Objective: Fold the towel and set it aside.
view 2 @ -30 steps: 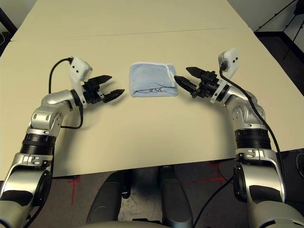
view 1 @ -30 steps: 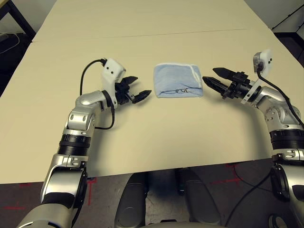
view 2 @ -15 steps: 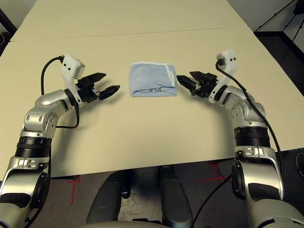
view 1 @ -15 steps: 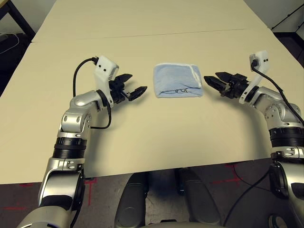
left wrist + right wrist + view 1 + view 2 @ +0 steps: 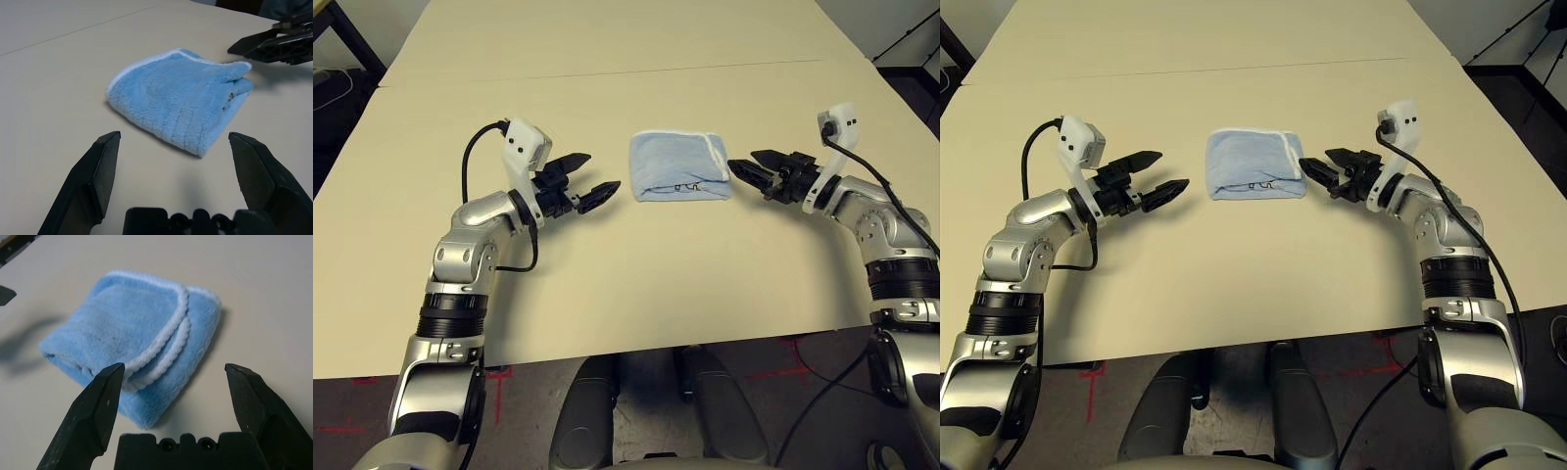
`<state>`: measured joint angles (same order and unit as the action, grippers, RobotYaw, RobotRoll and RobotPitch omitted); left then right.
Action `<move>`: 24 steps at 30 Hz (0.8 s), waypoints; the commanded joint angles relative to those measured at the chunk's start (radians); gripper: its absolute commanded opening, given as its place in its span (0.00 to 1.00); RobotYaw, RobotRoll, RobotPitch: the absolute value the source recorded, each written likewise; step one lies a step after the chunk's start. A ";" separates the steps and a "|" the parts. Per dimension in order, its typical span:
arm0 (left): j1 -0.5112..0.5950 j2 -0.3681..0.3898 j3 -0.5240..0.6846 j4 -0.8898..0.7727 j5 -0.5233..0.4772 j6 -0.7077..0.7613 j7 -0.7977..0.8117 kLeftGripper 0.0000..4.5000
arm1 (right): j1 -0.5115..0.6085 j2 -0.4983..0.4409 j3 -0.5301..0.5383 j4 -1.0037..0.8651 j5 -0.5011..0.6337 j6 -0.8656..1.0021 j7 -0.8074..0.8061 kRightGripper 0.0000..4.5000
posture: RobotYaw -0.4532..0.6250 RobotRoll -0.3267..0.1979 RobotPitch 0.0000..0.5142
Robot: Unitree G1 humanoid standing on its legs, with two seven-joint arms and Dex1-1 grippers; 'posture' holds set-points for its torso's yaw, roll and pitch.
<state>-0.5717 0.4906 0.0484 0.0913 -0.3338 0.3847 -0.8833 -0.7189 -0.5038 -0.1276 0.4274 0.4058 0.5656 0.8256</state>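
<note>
Bare table (image 5: 626, 284) around folded towel (image 5: 677, 165)

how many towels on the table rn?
1. The towel lies folded on the table, between the open left gripper and the open right gripper, touching neither. Nothing seems to hide another.

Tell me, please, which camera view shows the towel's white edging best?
The right wrist view: the towel is close, its stitched border doubled diagonally down the middle. The left wrist view catches one thin edge; the head views show it small.
</note>
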 commanded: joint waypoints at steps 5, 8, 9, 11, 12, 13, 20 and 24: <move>0.011 0.002 -0.012 -0.006 -0.008 -0.003 -0.009 1.00 | -0.049 0.045 -0.028 0.014 0.046 0.171 -0.069 1.00 | 0.47 0.62 0.46; 0.013 0.004 -0.012 -0.011 -0.008 0.000 -0.009 1.00 | -0.075 0.072 -0.049 0.022 0.071 0.235 -0.103 1.00 | 0.47 0.62 0.46; 0.013 0.004 -0.011 -0.012 -0.008 0.002 -0.009 1.00 | -0.082 0.079 -0.060 0.023 0.084 0.261 -0.116 1.00 | 0.47 0.62 0.46; 0.014 0.006 -0.012 -0.014 -0.008 0.004 -0.009 1.00 | -0.093 0.086 -0.073 0.023 0.100 0.314 -0.135 1.00 | 0.47 0.62 0.46; 0.014 0.007 -0.012 -0.015 -0.008 0.005 -0.009 1.00 | -0.098 0.088 -0.078 0.022 0.108 0.346 -0.145 1.00 | 0.47 0.62 0.46; 0.014 0.007 -0.013 -0.015 -0.008 0.006 -0.010 1.00 | -0.102 0.090 -0.080 0.022 0.113 0.368 -0.155 1.00 | 0.47 0.62 0.46; 0.011 0.012 -0.016 -0.013 -0.006 0.008 -0.015 1.00 | -0.132 0.121 -0.111 0.038 0.129 0.474 -0.249 1.00 | 0.47 0.62 0.46; 0.009 0.014 -0.020 -0.012 -0.005 0.009 -0.017 1.00 | -0.139 0.135 -0.123 0.042 0.129 0.490 -0.280 1.00 | 0.47 0.62 0.47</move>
<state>-0.5721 0.4929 0.0391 0.0915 -0.3339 0.3869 -0.8894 -0.8609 -0.3744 -0.2479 0.4455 0.5348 1.0329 0.5662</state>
